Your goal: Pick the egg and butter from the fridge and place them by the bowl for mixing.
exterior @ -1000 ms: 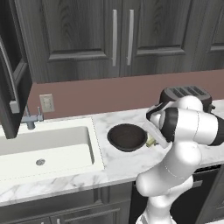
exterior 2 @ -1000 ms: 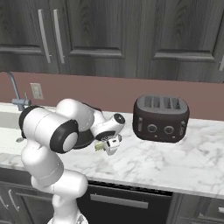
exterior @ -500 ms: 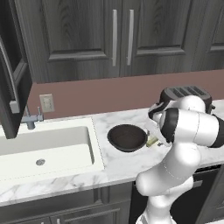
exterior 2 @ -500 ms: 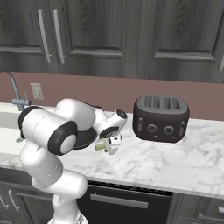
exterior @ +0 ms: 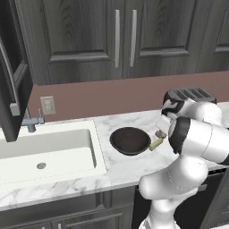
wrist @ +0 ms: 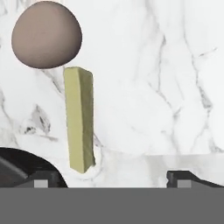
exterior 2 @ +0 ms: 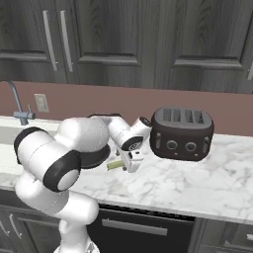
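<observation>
Butter (wrist: 79,119) lies flat on the worktop (wrist: 157,78) w/ egg (wrist: 46,34) just off one end, bowl (exterior: 130,140) near. Your claw (wrist: 111,178) hangs spread, holding nothing. Butter's prob soft, greasy: pinch its long sides, mid-length. Egg's fragile, rolls — gentle grip across the middle.

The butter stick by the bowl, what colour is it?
Pale yellow-olive, a plain butter stick; the hand view shows it best.
</observation>
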Motion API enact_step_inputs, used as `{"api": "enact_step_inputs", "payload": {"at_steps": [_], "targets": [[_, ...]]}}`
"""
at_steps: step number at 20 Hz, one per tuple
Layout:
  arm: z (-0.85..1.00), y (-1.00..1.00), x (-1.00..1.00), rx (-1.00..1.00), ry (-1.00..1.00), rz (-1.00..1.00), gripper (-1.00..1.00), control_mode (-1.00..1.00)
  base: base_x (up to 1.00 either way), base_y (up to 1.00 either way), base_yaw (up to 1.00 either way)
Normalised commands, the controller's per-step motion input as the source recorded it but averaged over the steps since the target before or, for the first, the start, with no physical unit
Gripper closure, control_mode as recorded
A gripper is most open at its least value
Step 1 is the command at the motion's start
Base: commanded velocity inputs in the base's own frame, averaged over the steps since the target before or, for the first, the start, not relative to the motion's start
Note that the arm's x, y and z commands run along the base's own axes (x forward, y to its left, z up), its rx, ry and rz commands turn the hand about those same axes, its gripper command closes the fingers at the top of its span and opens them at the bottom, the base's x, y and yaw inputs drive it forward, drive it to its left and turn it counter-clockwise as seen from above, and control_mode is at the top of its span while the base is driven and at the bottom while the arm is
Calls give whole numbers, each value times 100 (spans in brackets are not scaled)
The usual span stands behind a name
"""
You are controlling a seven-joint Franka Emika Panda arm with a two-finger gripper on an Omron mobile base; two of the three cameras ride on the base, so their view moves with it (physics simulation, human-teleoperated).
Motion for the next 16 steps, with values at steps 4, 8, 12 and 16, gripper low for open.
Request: {"api": "enact_step_inputs", "payload": {"at_steps": [4,8,12,16], "targets": [[41,-6,-70,-4,-13,8,-100,-100,0,0,0],[49,1,-58,-11,0,3,-100,-100,0,0,0],[46,14,-56,-20,0,0,-100,-100,0,0,0],[42,20,-59,-24,0,1,-100,-100,0,0,0]]}}
